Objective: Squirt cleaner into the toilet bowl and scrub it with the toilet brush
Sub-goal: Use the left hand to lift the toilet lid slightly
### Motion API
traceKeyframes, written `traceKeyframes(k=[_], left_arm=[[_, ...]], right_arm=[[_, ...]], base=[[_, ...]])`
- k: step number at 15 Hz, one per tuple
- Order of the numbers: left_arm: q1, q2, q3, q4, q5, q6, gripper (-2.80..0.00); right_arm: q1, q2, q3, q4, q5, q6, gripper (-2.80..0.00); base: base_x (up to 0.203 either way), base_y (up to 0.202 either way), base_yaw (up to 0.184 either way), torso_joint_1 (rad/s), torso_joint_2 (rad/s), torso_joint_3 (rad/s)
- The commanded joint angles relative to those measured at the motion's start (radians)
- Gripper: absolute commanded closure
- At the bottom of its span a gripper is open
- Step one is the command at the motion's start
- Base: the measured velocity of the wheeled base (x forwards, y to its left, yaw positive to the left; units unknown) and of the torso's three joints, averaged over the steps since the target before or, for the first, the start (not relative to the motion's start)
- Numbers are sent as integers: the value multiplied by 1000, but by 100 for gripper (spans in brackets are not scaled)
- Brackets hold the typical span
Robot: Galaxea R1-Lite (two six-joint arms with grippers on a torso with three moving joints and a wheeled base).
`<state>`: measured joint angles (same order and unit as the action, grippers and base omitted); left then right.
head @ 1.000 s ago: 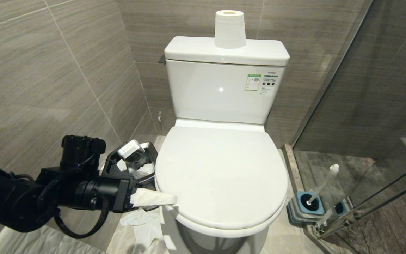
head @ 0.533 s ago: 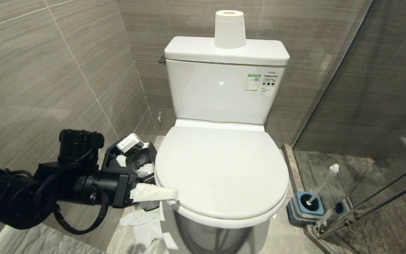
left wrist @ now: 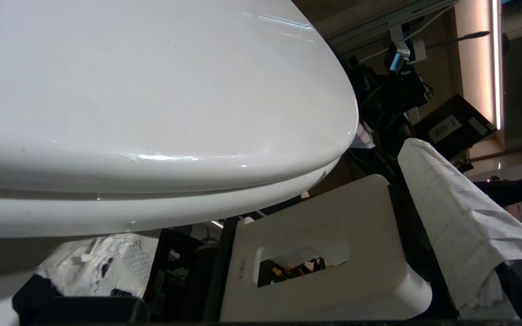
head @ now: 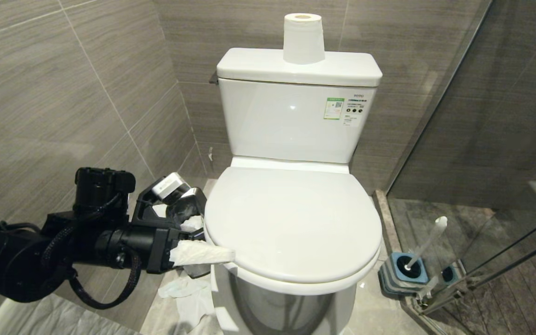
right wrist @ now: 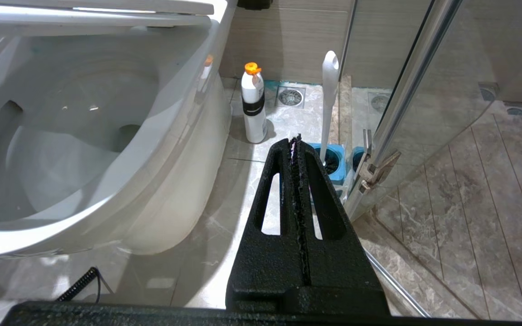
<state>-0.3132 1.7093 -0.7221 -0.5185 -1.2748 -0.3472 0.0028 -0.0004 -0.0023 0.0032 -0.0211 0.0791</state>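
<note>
At the near left edge of the toilet bowl (head: 291,302), the left tool (head: 203,249) stands wide, paper-wrapped fingers (head: 200,255) bracketing the lid (head: 291,228), probably to lift it. Next, raise it fully; the right tool (right wrist: 296,149) rests pinched together, empty, and the toilet brush (head: 428,244) waits in its holder (head: 400,277), far right.

The tiled floor (head: 375,311) carries the toilet (head: 291,288), crumpled paper (head: 189,293) at its left, the blue brush holder (head: 400,277) by the glass door, and a white bottle (right wrist: 253,106) standing beside the toilet's base.
</note>
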Motion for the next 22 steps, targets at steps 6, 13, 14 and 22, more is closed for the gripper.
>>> traceKeyframes(k=[6,13,14,22], left_arm=[[-10,-32,-27,-3,-15,-4,-280],[-13,-32,-164,-3,-17,-72,-280],[-14,-30,-192,-3,-17,-90,-280],[-17,28,-384,-26,-16,-121,-280]], right_arm=[[0,0,0,0,0,1,0],[0,-1,-1,0,0,1,0],[0,0,1,0,0,1,0],[0,0,0,0,0,1,0]], base=[[0,0,0,0,0,0],[0,0,0,0,0,0],[0,0,0,0,0,0],[0,0,0,0,0,0]])
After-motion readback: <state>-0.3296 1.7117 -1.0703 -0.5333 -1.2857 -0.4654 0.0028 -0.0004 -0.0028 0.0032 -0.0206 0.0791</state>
